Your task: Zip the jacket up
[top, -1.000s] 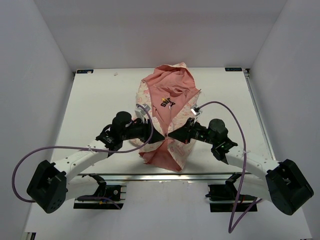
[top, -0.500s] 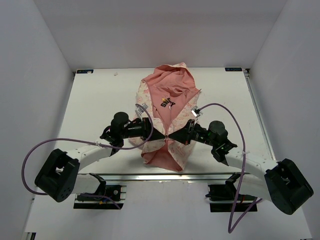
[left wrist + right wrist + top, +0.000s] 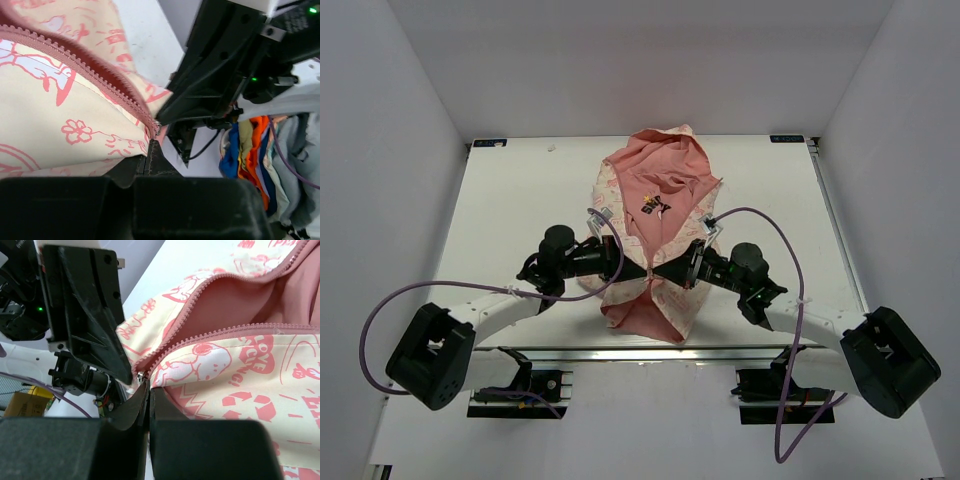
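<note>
**Location.** The jacket (image 3: pixel 660 170) lies at the middle of the white surface (image 3: pixel 520 190), hood toward the far edge and hem toward the arm bases.

**Condition.** The front stands open. Salmon lining and a small dark logo (image 3: pixel 653 206) show between the 2 cream printed panels. The 2 rows of pink zipper teeth (image 3: pixel 235 332) run apart higher up and converge low on the front.

**Arms.** The left arm (image 3: pixel 490 305) and right arm (image 3: pixel 810 320) reach in from opposite sides. Their tips meet at that convergence, touching or very nearly so.

**Grip.** In the left wrist view, the left jaws are pressed together on the cream panel edge at the foot of the zipper. In the right wrist view, the right jaws are likewise closed narrow. They nip the opposite panel just beneath a small pale metal-looking piece (image 3: pixel 141 374).
</note>
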Robot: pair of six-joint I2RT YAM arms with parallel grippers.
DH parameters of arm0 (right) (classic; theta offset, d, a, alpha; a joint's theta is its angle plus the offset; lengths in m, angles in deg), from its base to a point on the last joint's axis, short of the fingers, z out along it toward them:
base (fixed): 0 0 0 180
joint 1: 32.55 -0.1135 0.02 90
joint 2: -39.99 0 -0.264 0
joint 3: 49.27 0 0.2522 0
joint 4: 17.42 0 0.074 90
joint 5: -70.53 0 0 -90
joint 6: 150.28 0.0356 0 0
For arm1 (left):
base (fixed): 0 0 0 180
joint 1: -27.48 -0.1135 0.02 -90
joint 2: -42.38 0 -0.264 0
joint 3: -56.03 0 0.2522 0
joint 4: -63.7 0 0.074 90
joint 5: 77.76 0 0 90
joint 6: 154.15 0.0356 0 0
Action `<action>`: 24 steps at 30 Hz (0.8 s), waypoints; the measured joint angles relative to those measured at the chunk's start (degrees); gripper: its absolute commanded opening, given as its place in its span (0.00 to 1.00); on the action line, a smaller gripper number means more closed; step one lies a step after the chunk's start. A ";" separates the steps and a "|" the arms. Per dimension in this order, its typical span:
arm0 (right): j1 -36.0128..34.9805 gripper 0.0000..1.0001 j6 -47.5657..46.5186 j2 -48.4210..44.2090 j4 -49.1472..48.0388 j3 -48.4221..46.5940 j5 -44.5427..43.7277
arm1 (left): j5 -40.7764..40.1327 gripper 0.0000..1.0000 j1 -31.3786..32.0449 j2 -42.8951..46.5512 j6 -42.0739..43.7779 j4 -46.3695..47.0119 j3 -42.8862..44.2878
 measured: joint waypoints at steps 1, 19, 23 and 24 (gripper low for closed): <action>-0.11 0.00 0.24 -0.04 -0.04 0.00 -0.48 | -0.98 0.00 0.00 0.44 1.16 -2.16 0.24; -1.49 0.00 0.76 -1.01 2.75 -1.79 -2.45 | -11.13 0.00 3.74 8.70 11.06 -17.42 2.10; -1.49 0.00 -0.13 -0.74 7.39 -4.52 -1.44 | -14.27 0.00 5.33 9.11 12.37 -19.34 2.25; -1.49 0.00 -0.57 -0.48 8.87 -5.35 -0.81 | -15.63 0.00 5.84 9.11 12.76 -20.50 2.62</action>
